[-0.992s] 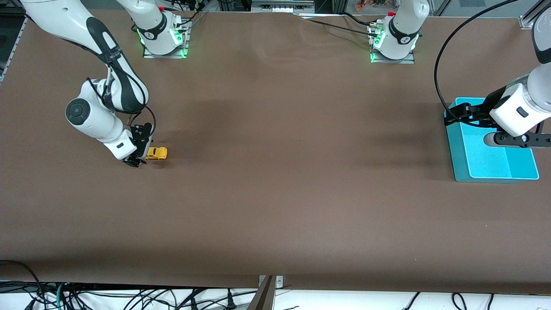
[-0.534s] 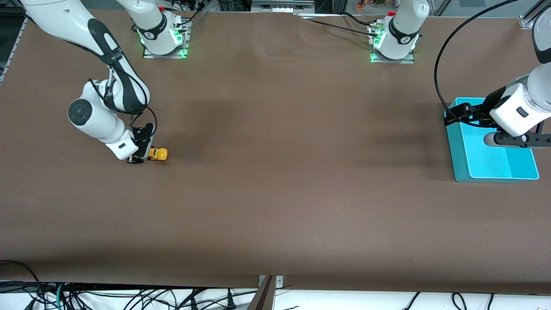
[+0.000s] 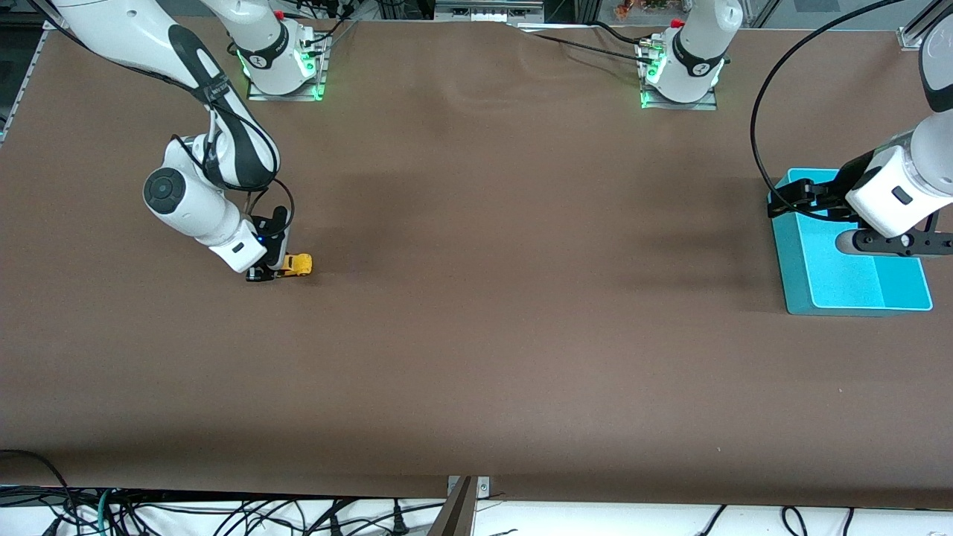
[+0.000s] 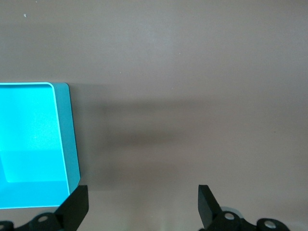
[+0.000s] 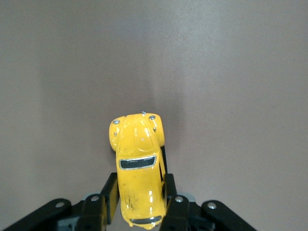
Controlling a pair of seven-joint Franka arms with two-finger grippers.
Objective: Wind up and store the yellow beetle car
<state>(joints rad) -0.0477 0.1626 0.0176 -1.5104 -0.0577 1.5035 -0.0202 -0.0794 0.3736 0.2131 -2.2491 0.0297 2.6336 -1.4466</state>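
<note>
The yellow beetle car (image 3: 296, 264) sits on the brown table toward the right arm's end, its nose pointing toward the table's middle. My right gripper (image 3: 269, 269) is shut on the rear half of the yellow beetle car (image 5: 138, 166); both black fingers (image 5: 107, 192) press against its sides, and its bonnet and headlights stick out ahead of them. My left gripper (image 4: 143, 207) hangs open and empty over the table beside the turquoise bin (image 3: 849, 257), and its arm waits there.
The turquoise bin (image 4: 29, 144) stands at the left arm's end of the table, and what shows of its inside is bare. The two arm bases (image 3: 281, 56) stand along the table's edge farthest from the front camera. Cables hang below the nearest edge.
My right gripper has shut on the car's rear and slid it a short way along the table toward the middle. The left arm has not moved.
</note>
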